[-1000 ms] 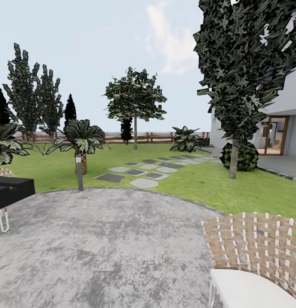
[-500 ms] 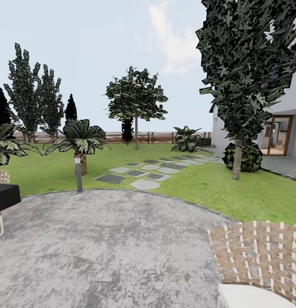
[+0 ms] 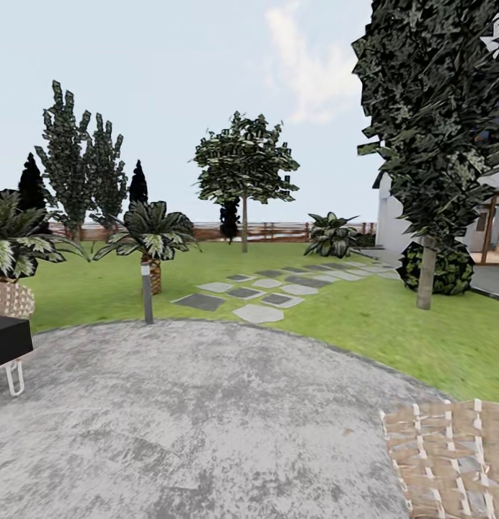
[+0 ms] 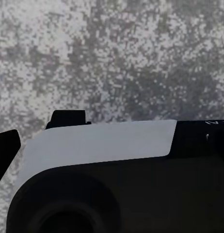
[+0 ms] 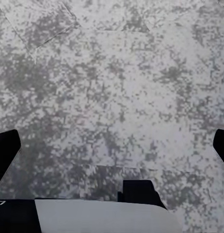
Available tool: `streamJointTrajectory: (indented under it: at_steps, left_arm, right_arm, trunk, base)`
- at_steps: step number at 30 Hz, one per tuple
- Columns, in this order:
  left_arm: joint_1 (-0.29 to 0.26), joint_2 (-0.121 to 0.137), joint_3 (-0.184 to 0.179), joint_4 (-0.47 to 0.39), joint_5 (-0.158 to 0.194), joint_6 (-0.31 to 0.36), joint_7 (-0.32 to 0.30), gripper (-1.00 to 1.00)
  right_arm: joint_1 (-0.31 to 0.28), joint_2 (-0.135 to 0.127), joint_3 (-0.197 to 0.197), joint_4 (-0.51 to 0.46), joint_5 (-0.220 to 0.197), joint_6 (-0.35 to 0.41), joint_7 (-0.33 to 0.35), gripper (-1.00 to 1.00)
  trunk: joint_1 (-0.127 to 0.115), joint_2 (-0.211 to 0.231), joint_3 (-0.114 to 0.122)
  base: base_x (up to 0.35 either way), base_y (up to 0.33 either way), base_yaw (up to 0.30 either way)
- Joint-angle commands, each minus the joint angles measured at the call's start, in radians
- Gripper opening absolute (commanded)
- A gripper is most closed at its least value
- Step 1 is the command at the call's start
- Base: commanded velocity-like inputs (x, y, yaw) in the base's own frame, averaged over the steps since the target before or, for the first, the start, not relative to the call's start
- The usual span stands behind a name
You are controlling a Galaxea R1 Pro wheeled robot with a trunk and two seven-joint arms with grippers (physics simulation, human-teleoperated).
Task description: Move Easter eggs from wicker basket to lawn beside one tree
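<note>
Crossing grey paving, basket unsighted: lawn at 12 o'clock, tree at 2; right end effector open, left one's opening indeterminable.

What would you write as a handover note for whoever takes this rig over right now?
Right tool: open and holding nothing, above grey paving.
Left tool: one finger shows and the rest is hidden behind the robot's own body, so I cannot tell its state.
Position: the robot is on the grey patio, facing the lawn.
Trees: one slim-trunked tree stands mid-lawn and another is nearer, on the right.
Done: nothing yet, no egg in hand.
Left: find the wicker basket, lift out all three eggs, and set them beside one tree.
Note: the woven seat at lower right is furniture, not the basket.
</note>
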Motion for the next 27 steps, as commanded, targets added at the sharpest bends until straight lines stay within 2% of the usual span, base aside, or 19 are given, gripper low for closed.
streamJointTrajectory:
  at_steps: [1,11,27]
  left_arm:
    - [0.0,0.0,0.001,-0.001,0.004,-0.001,-0.004,1.0]
    - [0.0,0.0,0.001,-0.001,0.004,-0.001,-0.004,1.0]
    - [0.0,0.0,0.001,-0.001,0.004,-0.001,-0.004,1.0]
  right_arm:
    - [-0.001,0.0,-0.001,0.001,0.0,-0.003,0.0,1.0]
    - [-0.001,0.0,-0.002,0.001,0.0,-0.003,0.0,1.0]
    - [-0.001,0.0,-0.002,0.001,0.0,-0.003,0.0,1.0]
  trunk:
    - [0.0,0.0,-0.001]
    - [0.0,0.0,-0.001]
    - [0.0,0.0,-0.001]
  base:
    - [0.237,0.0,0.145]
    - [0.235,0.0,0.17]
    - [0.235,0.0,0.253]
